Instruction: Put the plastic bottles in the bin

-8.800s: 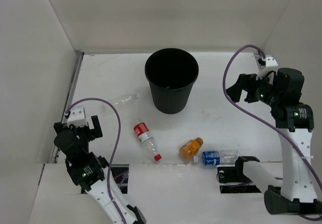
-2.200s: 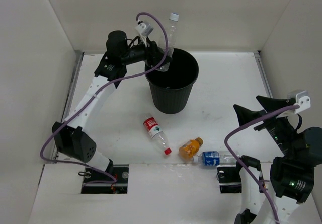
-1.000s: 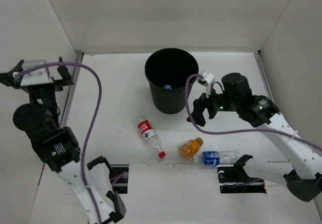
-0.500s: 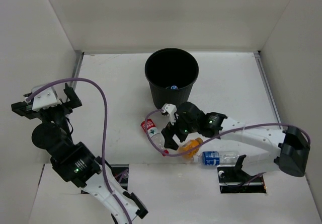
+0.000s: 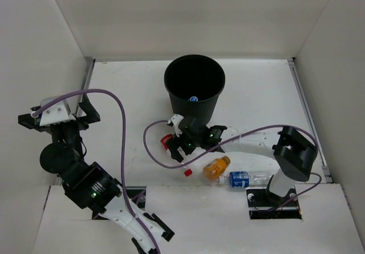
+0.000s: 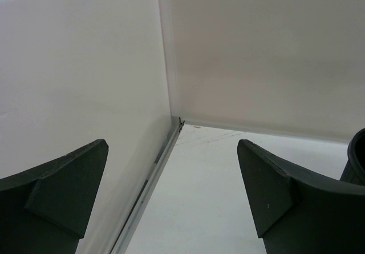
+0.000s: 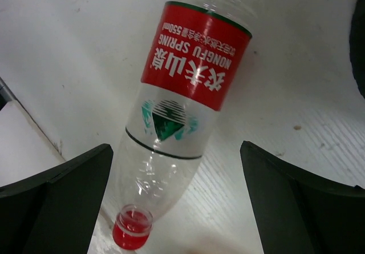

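Blue-labelled, the nearest plastic bottle (image 5: pixel 245 179) lies on its side on the white table (image 5: pixel 125 94), close to the front edge. Just beside it, at its 10 o'clock, lies the short orange bottle (image 5: pixel 217 167); whether the two touch cannot be told.

At 9 o'clock from the orange bottle rests the red cap of the red-label bottle (image 5: pixel 166 140), whose clear body runs off toward 11 o'clock. The right gripper (image 5: pixel 173 146) hangs low over that bottle with its jaws spread wide. In the right wrist view the two dark fingers (image 7: pixel 63 191) stand on either side of the red-label bottle (image 7: pixel 188 100), neither one touching it, and the cap points toward the camera.

At 1 o'clock from the right gripper stands the bin (image 5: pixel 171 77), upright, with a small bluish spot (image 5: pixel 194 99) deep inside that cannot be made out.

Well apart, at 9 o'clock from the bin, the left gripper (image 5: pixel 57 114) is raised by the left wall (image 5: pixel 40 48). Its jaws are parted and hold nothing (image 6: pixel 171 145).
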Robot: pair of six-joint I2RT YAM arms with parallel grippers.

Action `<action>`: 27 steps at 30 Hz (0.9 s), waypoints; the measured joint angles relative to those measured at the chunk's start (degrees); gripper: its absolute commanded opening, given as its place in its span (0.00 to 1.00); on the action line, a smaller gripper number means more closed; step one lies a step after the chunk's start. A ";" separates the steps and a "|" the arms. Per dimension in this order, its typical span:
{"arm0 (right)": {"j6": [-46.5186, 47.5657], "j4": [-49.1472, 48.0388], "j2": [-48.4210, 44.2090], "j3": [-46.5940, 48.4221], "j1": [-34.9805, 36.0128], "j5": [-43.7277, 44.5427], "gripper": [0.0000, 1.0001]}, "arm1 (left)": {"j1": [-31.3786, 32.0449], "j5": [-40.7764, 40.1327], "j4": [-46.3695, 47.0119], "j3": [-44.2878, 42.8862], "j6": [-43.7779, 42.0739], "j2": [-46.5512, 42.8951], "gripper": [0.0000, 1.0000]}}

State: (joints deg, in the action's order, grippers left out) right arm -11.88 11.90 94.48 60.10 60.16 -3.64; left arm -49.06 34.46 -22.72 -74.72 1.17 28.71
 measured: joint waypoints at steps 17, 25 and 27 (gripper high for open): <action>2.54 0.07 15.52 12.28 5.18 4.76 0.15 | -1.70 4.66 0.37 -1.11 -0.85 -0.66 1.00; 3.04 6.62 16.50 31.82 4.90 1.99 0.03 | 0.17 1.62 1.14 -1.03 2.73 -0.87 1.00; 3.04 7.19 16.50 38.12 4.44 1.05 0.02 | 1.27 0.90 1.57 -1.03 3.93 -1.09 1.00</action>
State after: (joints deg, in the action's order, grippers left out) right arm -8.84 19.09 110.98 98.21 64.60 -2.59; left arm -47.79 35.35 -21.15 -75.75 5.10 27.62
